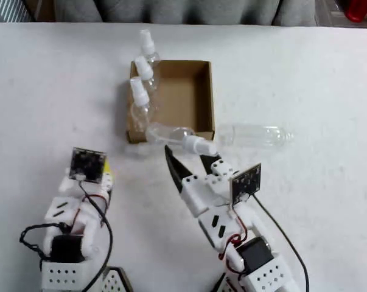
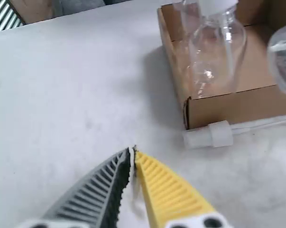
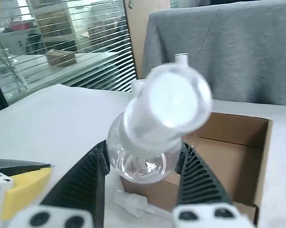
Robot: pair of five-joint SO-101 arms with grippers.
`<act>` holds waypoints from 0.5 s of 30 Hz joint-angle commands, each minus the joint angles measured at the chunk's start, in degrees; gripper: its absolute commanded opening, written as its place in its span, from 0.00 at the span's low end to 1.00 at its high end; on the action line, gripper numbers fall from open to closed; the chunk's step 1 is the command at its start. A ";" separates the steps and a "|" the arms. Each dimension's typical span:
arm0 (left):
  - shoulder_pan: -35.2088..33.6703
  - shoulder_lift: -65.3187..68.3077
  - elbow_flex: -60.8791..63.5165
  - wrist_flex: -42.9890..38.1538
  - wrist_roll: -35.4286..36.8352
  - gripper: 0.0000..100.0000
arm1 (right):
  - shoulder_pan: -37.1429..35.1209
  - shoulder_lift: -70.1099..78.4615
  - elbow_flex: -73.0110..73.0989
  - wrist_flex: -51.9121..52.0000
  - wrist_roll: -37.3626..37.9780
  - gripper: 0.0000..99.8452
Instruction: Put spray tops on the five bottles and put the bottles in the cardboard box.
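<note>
The cardboard box [image 1: 198, 91] sits mid-table. Three clear bottles with white spray tops [image 1: 140, 91] stand along its left wall; one of them [image 2: 214, 47] is close in the left wrist view. My right gripper [image 3: 143, 148] is shut on a capped bottle [image 3: 147, 142] at the box's front edge, its cap [image 1: 198, 145] facing the wrist camera. An uncapped bottle [image 1: 256, 135] lies on the table right of the box. A loose spray top [image 2: 214, 134] lies in front of the box's front left corner. My left gripper [image 2: 132, 153] is shut and empty, on the table short of that top.
A grey cloth [image 3: 218, 47] hangs behind the table's far edge. The left arm's base [image 1: 64, 255] and right arm's base [image 1: 256, 267] stand at the near edge. Bare white table lies to the left [image 1: 49, 91] and right [image 1: 317, 79] of the box.
</note>
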 commanded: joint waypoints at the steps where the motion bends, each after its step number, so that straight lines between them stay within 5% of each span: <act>1: -2.77 -0.75 -0.18 4.22 -0.18 0.02 | 3.47 2.68 -3.78 -1.63 1.32 0.01; 15: -2.95 -0.75 -0.18 10.46 -0.35 0.03 | 8.66 36.00 -17.32 -16.75 1.67 0.01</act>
